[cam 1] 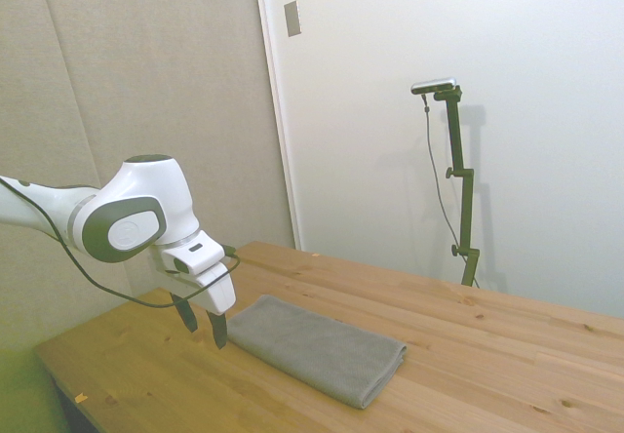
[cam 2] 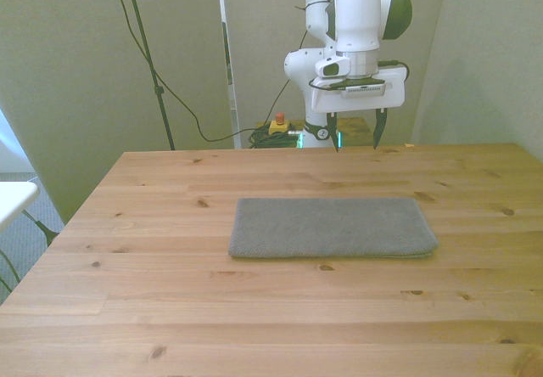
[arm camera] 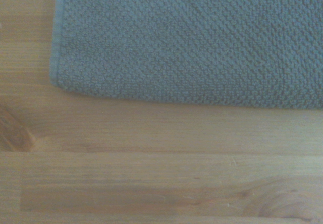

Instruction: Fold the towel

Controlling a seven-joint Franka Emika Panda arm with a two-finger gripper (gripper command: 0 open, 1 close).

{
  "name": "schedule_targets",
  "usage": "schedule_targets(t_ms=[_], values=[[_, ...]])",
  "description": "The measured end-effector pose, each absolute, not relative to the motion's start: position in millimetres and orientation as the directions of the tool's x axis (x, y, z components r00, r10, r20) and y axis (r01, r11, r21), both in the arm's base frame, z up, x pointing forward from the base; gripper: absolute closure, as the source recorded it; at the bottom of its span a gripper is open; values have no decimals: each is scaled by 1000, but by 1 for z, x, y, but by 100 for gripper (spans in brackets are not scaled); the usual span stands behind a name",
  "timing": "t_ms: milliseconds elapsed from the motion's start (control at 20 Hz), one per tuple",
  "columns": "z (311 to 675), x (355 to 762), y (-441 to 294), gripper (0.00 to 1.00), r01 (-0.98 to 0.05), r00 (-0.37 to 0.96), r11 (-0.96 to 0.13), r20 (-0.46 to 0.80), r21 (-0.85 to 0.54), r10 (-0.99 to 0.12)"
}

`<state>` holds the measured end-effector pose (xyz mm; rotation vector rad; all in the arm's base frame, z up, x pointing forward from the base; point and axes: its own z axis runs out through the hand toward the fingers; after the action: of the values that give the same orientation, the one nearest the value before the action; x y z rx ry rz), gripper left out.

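My gripper (cam 1: 206,326) hangs above the wooden counter (cam 1: 487,355) with its two dark fingers (cam 1: 219,329) pointing down and spread apart, a clear gap between them, and nothing held in that gap. In the front view the gripper (cam 2: 355,130) sits over the far part of the counter (cam 2: 170,309), beyond the towel's far long edge and toward the front view's right, its fingers (cam 2: 378,127) well apart and raised off the wood. In the side view the fingertips hover just beside one long edge of the towel (cam 1: 320,347), not touching it.

The towel (cam 2: 331,227) lies flat on the counter near its middle, a plain grey terry rectangle with its long sides running across the front view. It looks already doubled over: in the side view the end away from my gripper shows a thick, rounded fold with layers stacked on one another. In the front view that rounded end is on the front view's left.

From my wrist I see a corner of the towel (arm camera: 192,42) up close, its nubbly weave plain and its edge thick and softly rolled, lying on bare counter (arm camera: 151,178) with wood grain and a couple of darker knots beside it.

Behind the counter in the front view a small yellow box with a red button (cam 2: 277,124) sits low, with dark cables near it
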<state>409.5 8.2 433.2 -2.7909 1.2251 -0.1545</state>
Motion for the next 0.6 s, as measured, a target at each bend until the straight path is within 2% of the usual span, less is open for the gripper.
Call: schedule_targets(t_ms=[250, 600], values=[[442, 429, 10, 0, -729, 668, -671, 79, -134, -740], [446, 522, 22, 0, -755, 634, -644, 113, -126, -765]])
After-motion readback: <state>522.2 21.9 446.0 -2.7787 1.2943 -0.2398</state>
